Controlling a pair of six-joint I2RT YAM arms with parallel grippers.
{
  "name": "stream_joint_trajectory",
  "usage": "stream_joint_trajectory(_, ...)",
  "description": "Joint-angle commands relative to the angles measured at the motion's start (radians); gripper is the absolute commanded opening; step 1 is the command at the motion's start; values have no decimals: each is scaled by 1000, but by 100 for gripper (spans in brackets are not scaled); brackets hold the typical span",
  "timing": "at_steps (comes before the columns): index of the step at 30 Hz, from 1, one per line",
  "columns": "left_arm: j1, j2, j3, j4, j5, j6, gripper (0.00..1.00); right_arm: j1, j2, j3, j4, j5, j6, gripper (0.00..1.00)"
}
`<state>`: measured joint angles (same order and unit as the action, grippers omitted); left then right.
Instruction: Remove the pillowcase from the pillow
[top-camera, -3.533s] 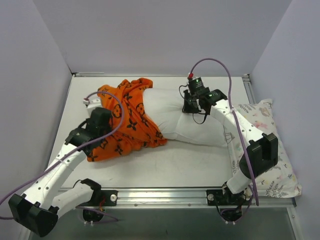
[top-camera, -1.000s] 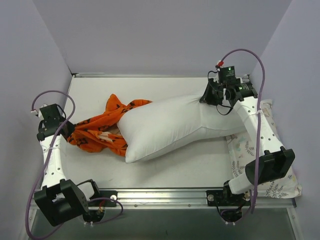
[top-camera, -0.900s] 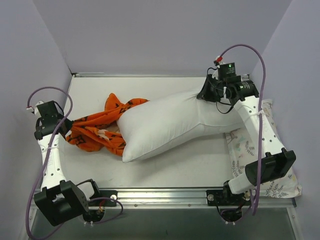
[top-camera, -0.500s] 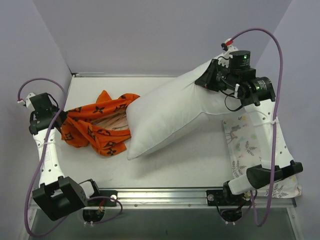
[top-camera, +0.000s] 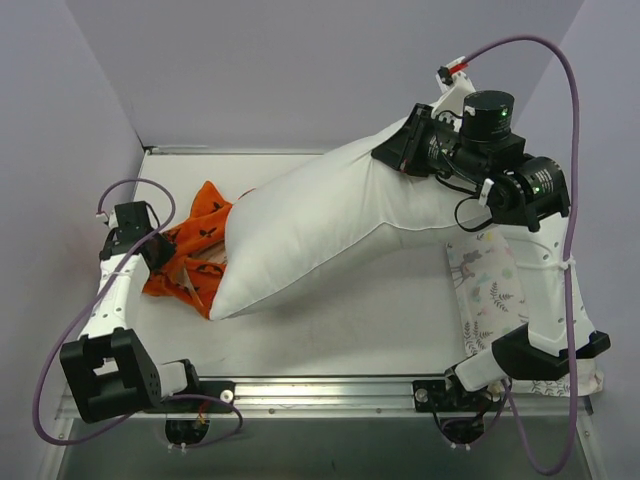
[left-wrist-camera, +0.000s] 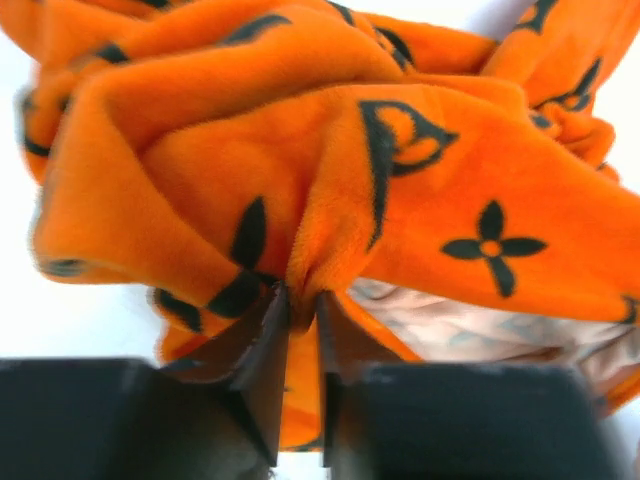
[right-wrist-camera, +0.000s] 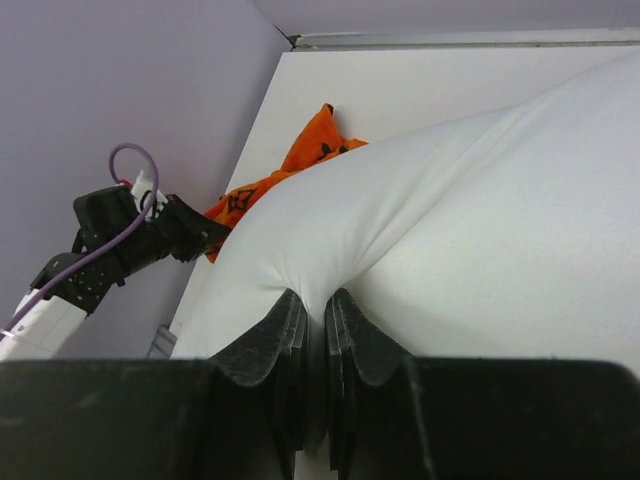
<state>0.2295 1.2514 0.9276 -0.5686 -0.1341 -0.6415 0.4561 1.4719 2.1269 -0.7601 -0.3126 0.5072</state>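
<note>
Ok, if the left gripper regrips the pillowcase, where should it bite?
Probably a raised fold on the left side of the pillowcase, approached from the left: the fabric bunches into pinchable ridges there, while the pillow covers its right side.

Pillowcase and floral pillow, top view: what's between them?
The pillow, spanning the gap. The right hand pinches its raised end near the floral pillow; its low end overlaps the pillowcase. The top view shows it.

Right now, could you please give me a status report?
Left claw pinching pillowcase. Right claw holds pillow raised, its low end against pillowcase. Floral pillow at right edge.
</note>
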Motion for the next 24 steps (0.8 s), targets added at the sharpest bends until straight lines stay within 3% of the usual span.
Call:
stream_joint_trajectory(1,-28,-9,-19,78,25,-15,28,29,17,125,220,-36,48,0)
stream_joint_trajectory(3,-30,-44,-32,111,68,-3,51,39,36,149,245,-31,48,0)
stream_joint_trajectory(4,-32,-55,-27,116,114,5,70,45,54,153,275,-26,48,0)
stream_joint_trajectory(7,-32,-108,6,101,174,28,83,56,93,136,349,-20,48,0)
stream_joint_trajectory(12,-6,-213,109,4,163,57,88,61,133,100,458,59,39,0)
stream_joint_trajectory(19,128,-259,183,-30,238,42,88,64,199,105,525,98,45,0)
stream_joint_trajectory(24,128,-260,200,-24,258,48,88,70,145,-73,628,139,33,0)
